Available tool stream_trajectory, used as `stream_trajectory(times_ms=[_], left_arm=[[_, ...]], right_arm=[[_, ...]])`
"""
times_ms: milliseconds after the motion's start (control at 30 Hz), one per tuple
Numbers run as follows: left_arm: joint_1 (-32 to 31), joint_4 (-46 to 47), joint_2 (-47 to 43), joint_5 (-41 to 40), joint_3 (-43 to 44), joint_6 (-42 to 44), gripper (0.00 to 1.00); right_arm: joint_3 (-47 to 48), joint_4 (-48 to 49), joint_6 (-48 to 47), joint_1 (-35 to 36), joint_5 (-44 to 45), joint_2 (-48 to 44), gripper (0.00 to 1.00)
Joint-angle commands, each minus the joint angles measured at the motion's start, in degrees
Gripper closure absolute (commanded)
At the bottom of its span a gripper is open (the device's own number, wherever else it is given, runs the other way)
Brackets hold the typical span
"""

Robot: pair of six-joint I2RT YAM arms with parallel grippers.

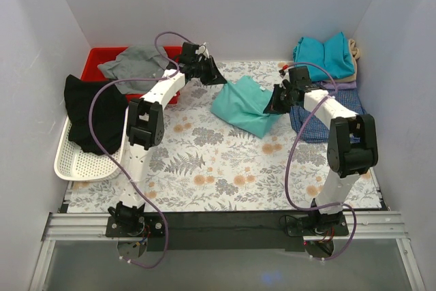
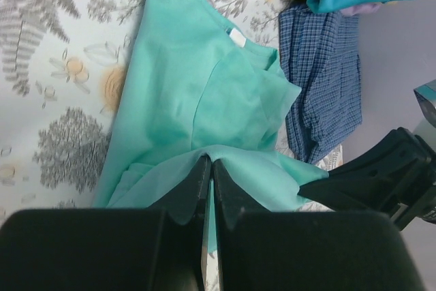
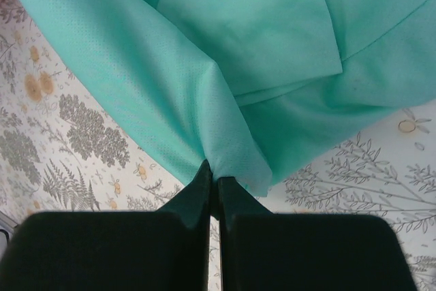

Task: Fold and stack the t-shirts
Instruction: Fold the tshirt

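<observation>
L arm reaches fwd and rightward over the bench, elbow raised. Its left pincer is clenched on the left edge of the mint-green tee. R arm folds inward from its base, and the right pincer is pinched tight on the tee's right edge. Tee sits mid-bench, far half, bunched btwn both pincers. Long axis approx left-right, slanting toward near right. Neck label faces up, on the side nearest the blue check shirt.
</observation>
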Motion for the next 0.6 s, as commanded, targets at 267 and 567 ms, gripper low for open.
stream_trajectory(times_ms=[267,567], left_arm=[[0.52,16.59,13.02,21.37,13.87,-6.88,1.0],[-1.32,32.53,17.6,16.83,12.48,-9.2,0.72]], right_arm=[[5.11,2.66,-2.58,-2.02,7.37,2.05,0.99],[-7.01,20.97,-1.43,-2.02,22.31,-1.29,0.95]])
